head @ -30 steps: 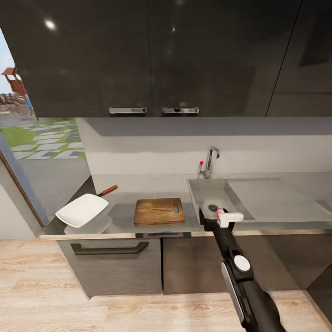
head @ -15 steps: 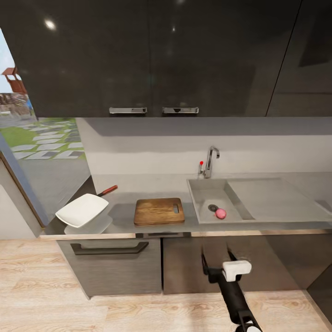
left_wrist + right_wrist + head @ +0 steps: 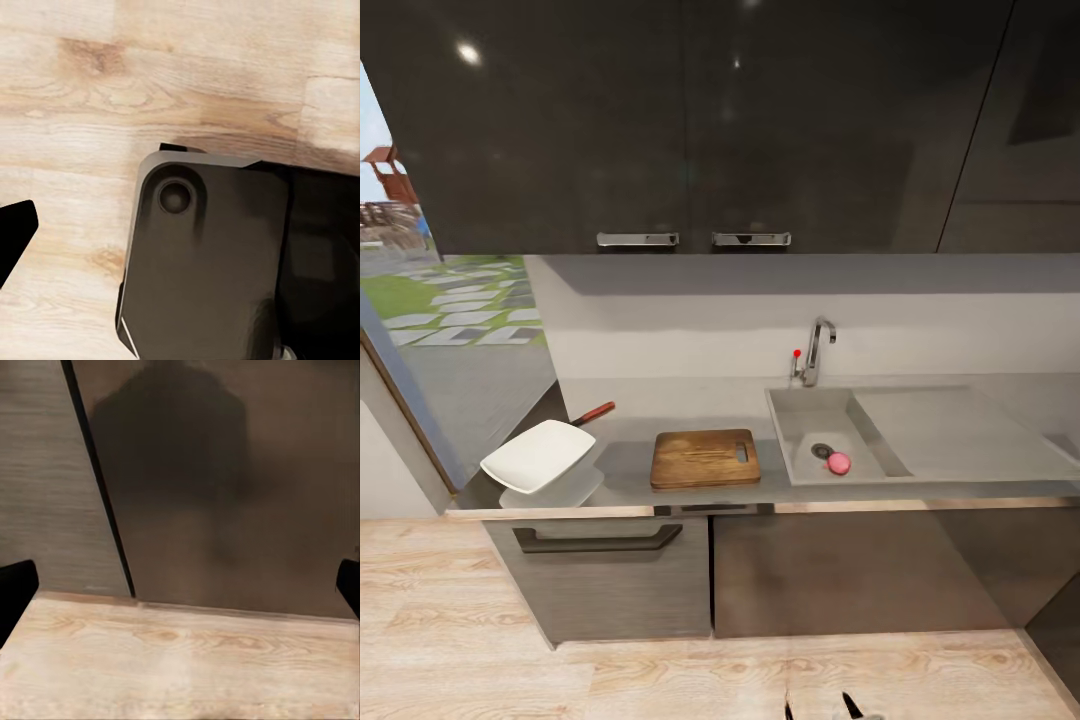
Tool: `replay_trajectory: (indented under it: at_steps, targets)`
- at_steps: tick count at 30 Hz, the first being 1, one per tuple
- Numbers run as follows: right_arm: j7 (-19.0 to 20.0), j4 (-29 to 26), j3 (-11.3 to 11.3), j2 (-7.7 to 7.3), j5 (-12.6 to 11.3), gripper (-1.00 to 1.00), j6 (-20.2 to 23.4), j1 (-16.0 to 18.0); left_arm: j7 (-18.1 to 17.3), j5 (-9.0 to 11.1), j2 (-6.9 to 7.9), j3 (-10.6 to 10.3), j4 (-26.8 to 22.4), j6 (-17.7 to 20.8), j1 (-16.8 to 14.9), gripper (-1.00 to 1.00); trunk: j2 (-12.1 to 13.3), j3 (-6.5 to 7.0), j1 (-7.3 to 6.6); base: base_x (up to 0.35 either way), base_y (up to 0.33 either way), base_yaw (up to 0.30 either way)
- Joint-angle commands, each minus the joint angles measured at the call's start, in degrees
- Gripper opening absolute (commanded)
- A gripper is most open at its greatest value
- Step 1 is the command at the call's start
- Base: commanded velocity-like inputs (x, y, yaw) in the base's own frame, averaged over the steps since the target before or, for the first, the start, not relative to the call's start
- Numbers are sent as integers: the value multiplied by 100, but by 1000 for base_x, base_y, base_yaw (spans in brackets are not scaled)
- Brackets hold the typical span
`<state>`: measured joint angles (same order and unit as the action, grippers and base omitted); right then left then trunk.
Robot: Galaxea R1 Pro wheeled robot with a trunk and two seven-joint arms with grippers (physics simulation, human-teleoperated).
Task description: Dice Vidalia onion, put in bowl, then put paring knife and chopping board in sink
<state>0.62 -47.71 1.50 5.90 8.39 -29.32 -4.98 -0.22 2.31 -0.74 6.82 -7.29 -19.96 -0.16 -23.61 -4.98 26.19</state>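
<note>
1. Dark shiny cupboards hung over a long grey countertop (image 3: 625,445) with a pale wood floor (image 3: 660,675) below it.
2. On the countertop lay the chopping board (image 3: 705,458), brown and flat, with rounded corners and a slot hole near its right end.
3. Well to the left of the board sat the white bowl (image 3: 538,456), tipped up on one side, near the counter's left end.
4. Just behind the bowl poked out the red handle of the paring knife (image 3: 594,412).
5. To the right of the board was the steel sink (image 3: 800,420), with a bent tap (image 3: 815,350) at the back.
6. A small round pink onion (image 3: 839,463) sat in the sink, beside the drain.
7. At the bottom edge of the head view, the right gripper (image 3: 818,708) showed two dark tips spread apart, holding nothing.
8. The left wrist view showed one dark fingertip (image 3: 13,236) over the floor, so I could not tell if that hand was open.
</note>
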Motion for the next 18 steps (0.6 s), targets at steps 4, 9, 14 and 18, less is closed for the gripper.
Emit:
replay_trajectory:
  at_steps: [4, 9, 14, 18]
  targets:
    - [1, 389, -13, 20, 23, 100, -21, -2, 15, 24, 3, 12, -1, -16, -2, 100, -11, -10, 3, 0, -48, 0]
    - [-23, 434, -17, 37, 6, 100, -21, -3, 26, 24, 3, 12, -1, -16, -2, 100, -11, -10, 3, -66, -219, 0]
    - [-30, 442, -10, 57, -3, 100, -21, -3, 30, 24, 3, 12, -1, -10, -2, 100, -11, -10, 3, -108, -258, 0]
    - [-35, 443, -10, 55, -4, 100, -21, -3, 31, 24, 3, 12, -1, -8, -2, 100, -11, -10, 3, -118, -270, -1]
